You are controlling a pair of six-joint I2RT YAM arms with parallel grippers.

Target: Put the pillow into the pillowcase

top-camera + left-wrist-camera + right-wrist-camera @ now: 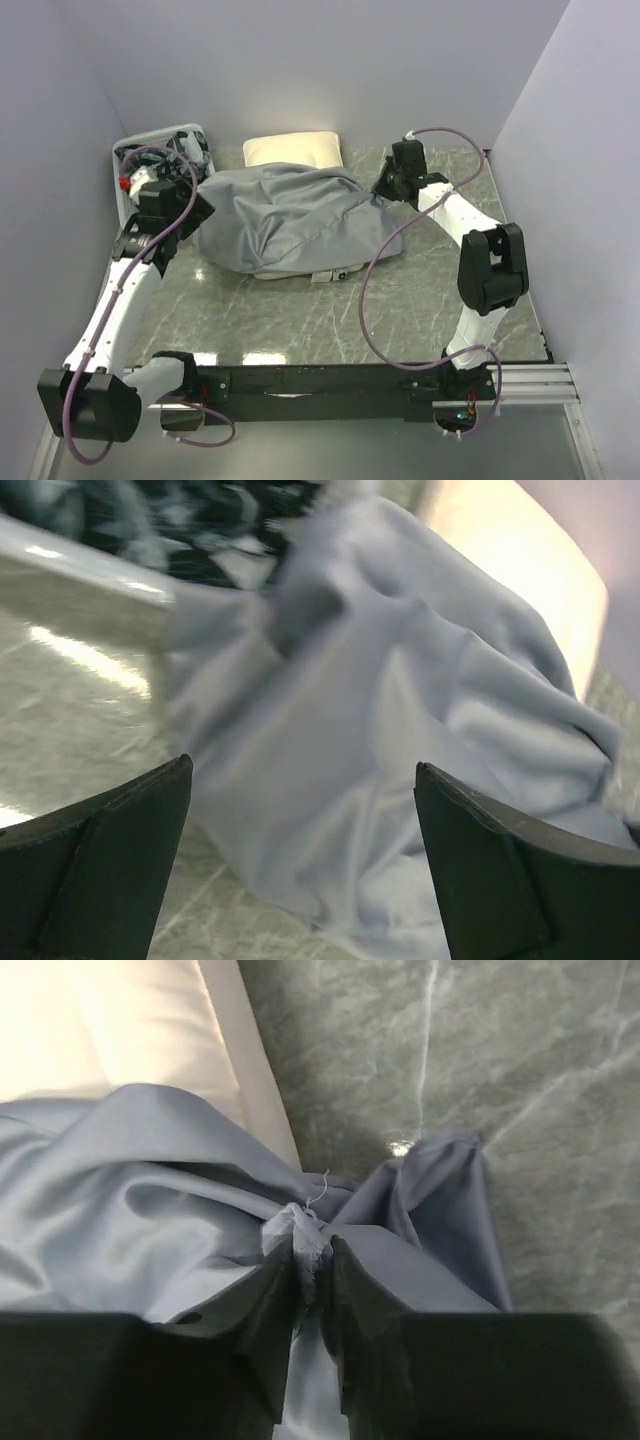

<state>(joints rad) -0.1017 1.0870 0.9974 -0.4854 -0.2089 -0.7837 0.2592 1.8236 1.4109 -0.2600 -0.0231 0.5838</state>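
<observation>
Pale lavender walls close 3 sides of a grey-green marbled counter (420, 300); 2 white arms reach over it from a dark rail at the near edge, the left arm toward the far left, the right arm toward the far right.

Largest on the counter is the pillowcase (290, 220), a wrinkled grey heap in the far middle, bulging and slumped between the 2 arms. Behind it, against the far wall, lies the pillow (292, 150), cream and plain on the face that shows; its middle is covered by the grey cloth, and whether any of it is inside the sack cannot be told.

In the far left corner stands a white basket (150, 135) holding dark blue-and-white patterned cloths (200, 520); the pillowcase's left edge comes up just beside it.

Left pincer (302, 770) is released, its 2 dark fingers (110, 860) spread wide and apart from the cloth, hovering at the left edge of the pillowcase with nothing between them.

Right pincer (312, 1250) is clenched on the pillowcase at its right end; a small frayed fold of grey fabric stands pinched between the fingertips, with the pillow's pale edge just beyond and bare counter to the right.
</observation>
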